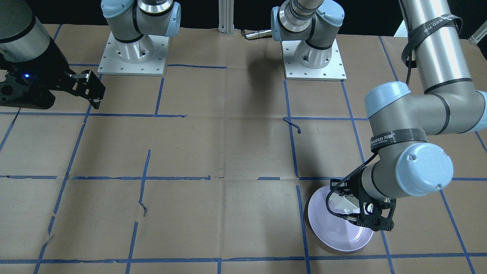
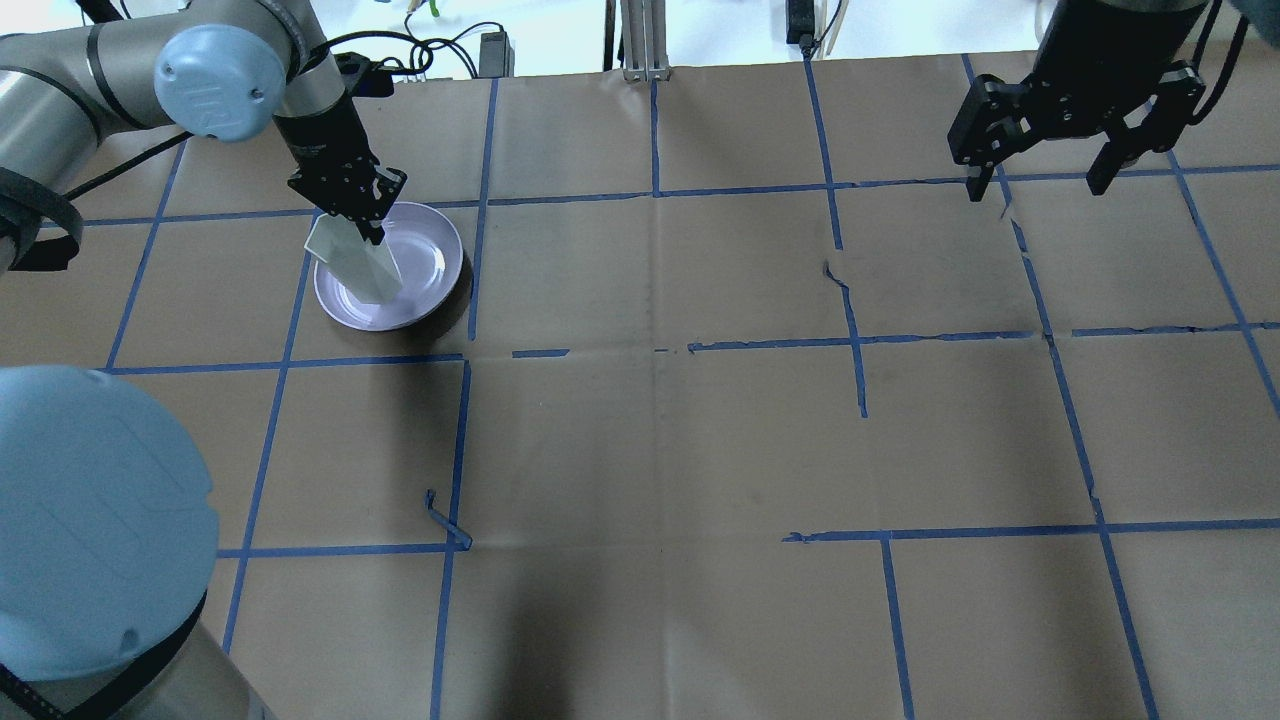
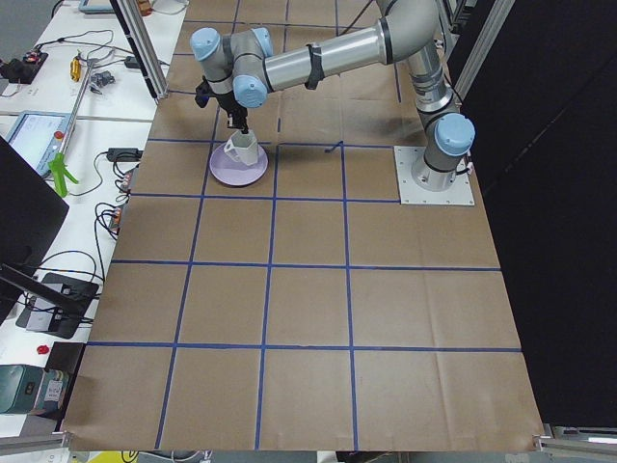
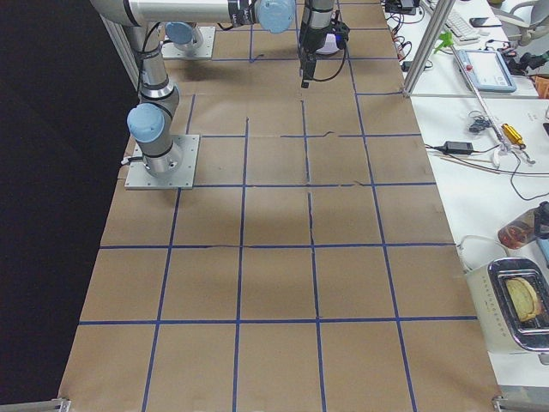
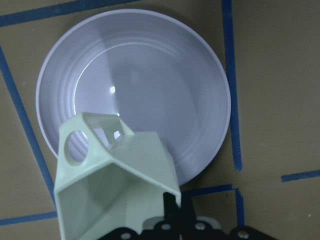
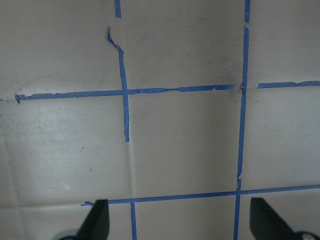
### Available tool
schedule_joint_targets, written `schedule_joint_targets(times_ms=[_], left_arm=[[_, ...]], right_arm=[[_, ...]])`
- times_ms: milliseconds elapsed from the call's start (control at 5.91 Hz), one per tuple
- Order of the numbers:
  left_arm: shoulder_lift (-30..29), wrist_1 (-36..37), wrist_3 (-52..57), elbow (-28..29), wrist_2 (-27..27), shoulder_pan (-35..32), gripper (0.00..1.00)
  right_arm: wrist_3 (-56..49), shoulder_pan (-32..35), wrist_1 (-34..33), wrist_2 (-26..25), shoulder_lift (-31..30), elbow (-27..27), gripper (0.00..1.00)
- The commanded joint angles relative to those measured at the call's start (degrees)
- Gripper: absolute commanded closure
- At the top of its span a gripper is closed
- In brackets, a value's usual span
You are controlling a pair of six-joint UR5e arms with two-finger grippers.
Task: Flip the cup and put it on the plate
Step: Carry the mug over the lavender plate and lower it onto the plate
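The white faceted cup (image 2: 358, 265) hangs tilted in my left gripper (image 2: 360, 222), which is shut on its rim wall. It is over the near-left part of the pale lavender plate (image 2: 432, 262). I cannot tell whether the cup touches the plate. In the left wrist view the cup (image 5: 112, 185) shows its open mouth and angular handle, with the plate (image 5: 155, 75) below it. In the front view the cup (image 1: 347, 205) is partly hidden by the wrist, above the plate (image 1: 338, 234). My right gripper (image 2: 1036, 187) is open and empty, far off at the table's right back.
Brown paper with a blue tape grid (image 2: 655, 345) covers the table. The two arm bases (image 1: 131, 53) (image 1: 314, 57) stand on metal plates at the robot's side. Benches with tools and cables lie past the table's side opposite the arm bases.
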Motion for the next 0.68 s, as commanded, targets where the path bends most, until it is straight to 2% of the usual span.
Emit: schedule_joint_targets(times_ms=[0, 338, 508], left_arm=[[-1.67, 0.45, 0.11, 0.03, 0.38, -0.09, 1.0], [-1.67, 3.43, -0.42, -0.06, 0.38, -0.44, 0.98], [-1.67, 3.53, -0.51, -0.06, 0.38, -0.44, 0.5]], right_arm=[[0.0, 0.0, 0.0, 0.0, 0.0, 0.0, 0.0], [0.0, 0.0, 0.0, 0.0, 0.0, 0.0, 0.0], [0.0, 0.0, 0.0, 0.0, 0.0, 0.0, 0.0]])
